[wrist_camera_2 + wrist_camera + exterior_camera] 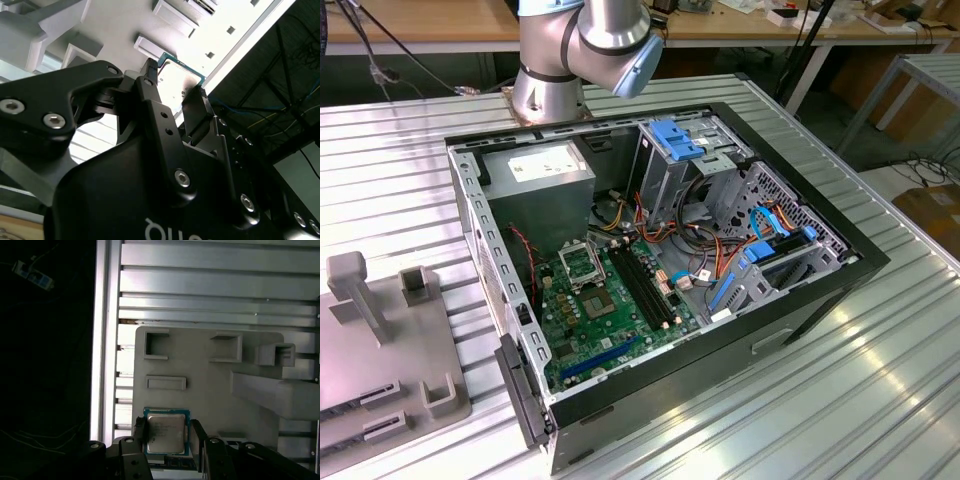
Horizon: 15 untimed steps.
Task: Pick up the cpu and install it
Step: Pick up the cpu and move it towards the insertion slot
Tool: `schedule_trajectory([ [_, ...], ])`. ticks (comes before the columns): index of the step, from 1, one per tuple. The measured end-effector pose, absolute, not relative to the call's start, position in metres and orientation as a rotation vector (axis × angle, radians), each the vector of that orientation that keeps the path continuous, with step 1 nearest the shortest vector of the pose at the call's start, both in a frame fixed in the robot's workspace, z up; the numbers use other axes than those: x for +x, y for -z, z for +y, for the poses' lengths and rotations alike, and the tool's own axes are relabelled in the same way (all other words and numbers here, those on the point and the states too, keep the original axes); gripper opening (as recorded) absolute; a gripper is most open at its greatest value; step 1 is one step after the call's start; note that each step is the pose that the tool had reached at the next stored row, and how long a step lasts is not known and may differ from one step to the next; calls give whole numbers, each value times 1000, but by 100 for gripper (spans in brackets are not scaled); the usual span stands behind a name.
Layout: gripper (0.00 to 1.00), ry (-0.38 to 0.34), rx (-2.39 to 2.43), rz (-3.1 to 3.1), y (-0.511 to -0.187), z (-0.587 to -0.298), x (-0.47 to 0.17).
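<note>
— Item: cpu (pixel 166 434). Location?
— Face up in the air above the edge of the grey tray (pixel 210 375) on the ribbed surface (pixel 200 280). The pincer (pixel 168 422) straddles it, gripping it. The socket (pixel 582 265) looks unfilled.
— Markings?
— Print on its metal face, too small to read.
</note>
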<state>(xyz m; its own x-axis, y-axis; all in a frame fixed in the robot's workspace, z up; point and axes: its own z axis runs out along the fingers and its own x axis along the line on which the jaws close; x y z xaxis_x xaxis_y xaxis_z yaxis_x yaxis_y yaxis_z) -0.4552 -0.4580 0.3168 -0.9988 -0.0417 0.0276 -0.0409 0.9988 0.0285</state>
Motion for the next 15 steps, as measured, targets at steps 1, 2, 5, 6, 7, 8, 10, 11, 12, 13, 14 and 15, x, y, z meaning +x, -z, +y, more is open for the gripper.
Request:
schedule_trajectory([
  [1, 45, 44, 64, -3112, -319, -458, -455],
  [2, 45, 44, 64, -3113, -322, -458, -455],
  [5, 45, 44, 64, -3112, -324, -458, -455],
  [6, 45, 44, 64, -3113, -324, -458, -455],
  [7, 45, 44, 64, -3112, -324, -458, -455],
  [8, 45, 44, 64, -3112, -325, -458, -455],
  [10, 45, 44, 64, -3112, -325, -458, -455],
  [11, 45, 44, 64, -3112, -325, -458, -455],
  [12, 45, 44, 64, -3112, -326, -458, -455],
  [13, 45, 48, 64, -3112, -326, -458, -455],
  [14, 45, 49, 64, -3112, -329, -458, -455],
  [15, 45, 49, 64, -3113, -329, -458, -455],
])
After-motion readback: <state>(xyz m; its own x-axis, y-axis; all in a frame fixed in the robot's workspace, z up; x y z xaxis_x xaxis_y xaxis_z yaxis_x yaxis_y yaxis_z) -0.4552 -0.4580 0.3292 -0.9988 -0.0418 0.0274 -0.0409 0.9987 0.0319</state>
